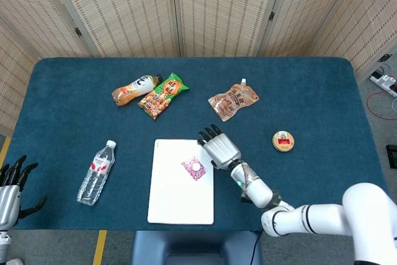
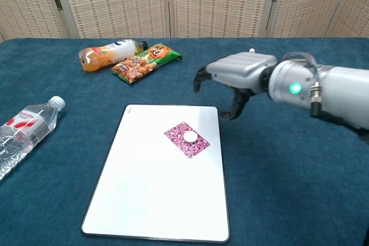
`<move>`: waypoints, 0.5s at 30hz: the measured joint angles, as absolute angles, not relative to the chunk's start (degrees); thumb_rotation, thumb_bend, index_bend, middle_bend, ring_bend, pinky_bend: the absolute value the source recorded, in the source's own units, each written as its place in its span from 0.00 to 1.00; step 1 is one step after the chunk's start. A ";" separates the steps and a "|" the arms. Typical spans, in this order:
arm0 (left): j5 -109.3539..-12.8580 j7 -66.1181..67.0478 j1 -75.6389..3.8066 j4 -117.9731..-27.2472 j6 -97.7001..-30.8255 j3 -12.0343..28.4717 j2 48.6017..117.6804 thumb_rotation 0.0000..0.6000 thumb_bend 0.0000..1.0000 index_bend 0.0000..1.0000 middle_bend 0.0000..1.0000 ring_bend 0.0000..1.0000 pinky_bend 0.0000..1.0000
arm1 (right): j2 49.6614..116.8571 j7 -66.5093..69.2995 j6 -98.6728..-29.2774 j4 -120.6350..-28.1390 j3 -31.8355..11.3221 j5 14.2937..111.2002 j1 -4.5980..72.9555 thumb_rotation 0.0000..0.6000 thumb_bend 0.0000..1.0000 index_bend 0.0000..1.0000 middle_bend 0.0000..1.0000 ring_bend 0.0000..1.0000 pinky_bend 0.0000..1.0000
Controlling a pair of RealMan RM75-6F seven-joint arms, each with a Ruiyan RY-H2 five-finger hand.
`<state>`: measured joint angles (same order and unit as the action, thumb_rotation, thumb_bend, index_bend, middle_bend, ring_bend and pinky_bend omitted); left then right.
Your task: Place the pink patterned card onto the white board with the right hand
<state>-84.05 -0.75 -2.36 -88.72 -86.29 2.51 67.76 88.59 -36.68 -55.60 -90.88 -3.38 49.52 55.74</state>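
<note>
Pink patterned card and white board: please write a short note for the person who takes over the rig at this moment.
Right hand: holds nothing, fingers apart and curled downward, raised beside the board's far right corner, clear of the card.
Left hand: idle at the table's near left edge, fingers apart, holds nothing.
Pink patterned card: lies flat on the white board, in its far right part, with a small white round object on it.
Done: the card is on the board and released.
Left: probably only to draw the right arm back; no further handling of the card seems needed.
</note>
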 measured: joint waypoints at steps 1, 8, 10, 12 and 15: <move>-84.20 -0.83 -2.45 -88.68 -86.34 2.57 67.84 1.00 0.29 0.19 0.06 0.14 0.00 | 87.29 -36.23 -57.11 -91.97 -3.01 50.39 54.65 1.00 0.36 0.20 0.12 0.05 0.00; -85.59 -0.64 -2.93 -89.44 -86.76 2.66 67.83 1.00 0.29 0.19 0.06 0.14 0.00 | 75.87 -29.57 -70.02 -99.15 1.34 60.13 43.39 1.00 0.36 0.20 0.12 0.08 0.00; -85.79 -0.42 -2.98 -89.94 -87.13 2.74 67.76 1.00 0.29 0.19 0.06 0.14 0.00 | 72.89 -26.96 -73.98 -100.28 2.98 63.60 39.66 1.00 0.36 0.20 0.12 0.07 0.00; -85.90 -0.22 -3.03 -90.41 -87.29 2.82 67.76 1.00 0.29 0.19 0.06 0.14 0.00 | 71.02 -24.33 -77.87 -100.89 4.61 67.06 35.90 1.00 0.36 0.20 0.12 0.06 0.00; -86.36 0.57 -3.17 -91.16 -87.45 2.80 67.78 1.00 0.29 0.18 0.06 0.14 0.00 | 69.17 -20.23 -83.41 -101.05 6.77 71.80 30.50 1.00 0.36 0.20 0.11 0.06 0.00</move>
<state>-86.36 0.57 -3.17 -91.16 -87.45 2.80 67.78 69.17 -20.23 -83.41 -101.05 6.77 71.80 30.50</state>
